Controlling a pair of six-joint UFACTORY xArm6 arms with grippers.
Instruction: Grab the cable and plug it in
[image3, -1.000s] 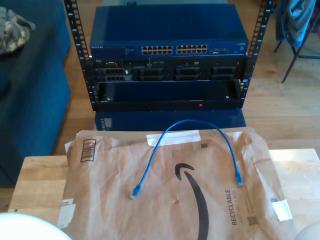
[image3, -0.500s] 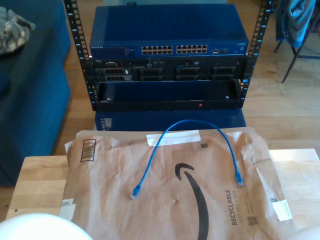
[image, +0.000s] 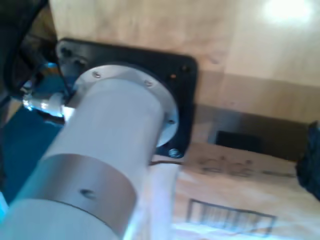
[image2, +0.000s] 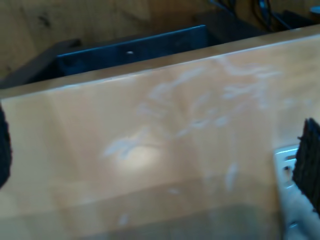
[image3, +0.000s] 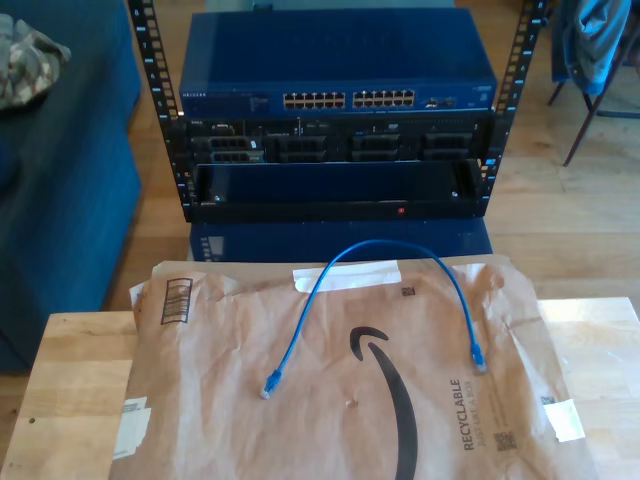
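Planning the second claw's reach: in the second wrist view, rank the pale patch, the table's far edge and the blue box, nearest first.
1. Pale patch, beside a fingertip.
2. Table's far edge, ahead.
3. Blue box, beyond that edge.

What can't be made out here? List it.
- Switch port labels, exterior view: too small to read.
- Cable plug tabs, exterior view: too small.
- My second gripper fingers, second wrist view: cut off by the edges, blurred.
- My first gripper's state: the arm base blocks the first wrist view.
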